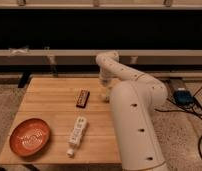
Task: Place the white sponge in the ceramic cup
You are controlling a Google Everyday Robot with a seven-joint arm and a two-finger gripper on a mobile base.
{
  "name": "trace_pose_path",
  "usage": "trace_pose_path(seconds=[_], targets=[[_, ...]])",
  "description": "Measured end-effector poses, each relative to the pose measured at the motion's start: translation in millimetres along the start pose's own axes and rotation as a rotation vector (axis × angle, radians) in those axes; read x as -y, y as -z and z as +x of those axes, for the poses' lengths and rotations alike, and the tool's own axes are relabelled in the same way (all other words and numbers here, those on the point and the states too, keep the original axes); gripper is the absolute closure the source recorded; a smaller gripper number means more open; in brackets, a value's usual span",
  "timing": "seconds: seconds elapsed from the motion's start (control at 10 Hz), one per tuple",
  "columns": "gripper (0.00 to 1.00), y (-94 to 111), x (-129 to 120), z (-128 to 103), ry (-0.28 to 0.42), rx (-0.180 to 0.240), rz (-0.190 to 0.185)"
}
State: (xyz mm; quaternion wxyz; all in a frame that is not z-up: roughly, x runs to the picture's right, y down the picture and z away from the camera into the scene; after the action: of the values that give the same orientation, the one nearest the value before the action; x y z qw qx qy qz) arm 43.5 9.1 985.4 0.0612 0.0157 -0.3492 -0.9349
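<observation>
The orange plate (13,145) sat at the front left corner of the counter (49,102), close to both the front and the left edge, and its face showed only a pale swirled pattern. The ceramic cup was out of sight, since my own arm covered the whole right side of the counter.

The white sponge (106,96) appeared as a small pale lump at the back right of the counter, tight against my arm and right under my jaws. I could not tell whether anything touched it.

A long white stick (77,134) lay in the front middle, slightly slanted, its lower end near the front edge and well apart from the plate. A small dark red object (83,98) lay farther back near the middle, just left of the sponge. Bare wood stretched across the back left of the counter, and also between the plate and the stick. Beyond the far edge ran a pale rail in front of a dark wall. On the floor to the right lay a blue box (182,95) with black cables.

My arm (139,125) rose broad and white from the lower right and narrowed to a bend above the far edge. From there it turned straight down. My jaws hung at its end, low over the back right of the counter, and they stood apart, clamped on nothing.
</observation>
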Motion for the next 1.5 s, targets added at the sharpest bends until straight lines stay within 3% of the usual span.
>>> trace_pose_path(seconds=[0.6,1.0,1.5], targets=[[0.20,12,9,-16,-0.011,-0.025,-0.010],[0.20,3,17,-20,0.002,0.002,0.005],[0.20,-7,29,-25,0.010,0.023,-0.005]])
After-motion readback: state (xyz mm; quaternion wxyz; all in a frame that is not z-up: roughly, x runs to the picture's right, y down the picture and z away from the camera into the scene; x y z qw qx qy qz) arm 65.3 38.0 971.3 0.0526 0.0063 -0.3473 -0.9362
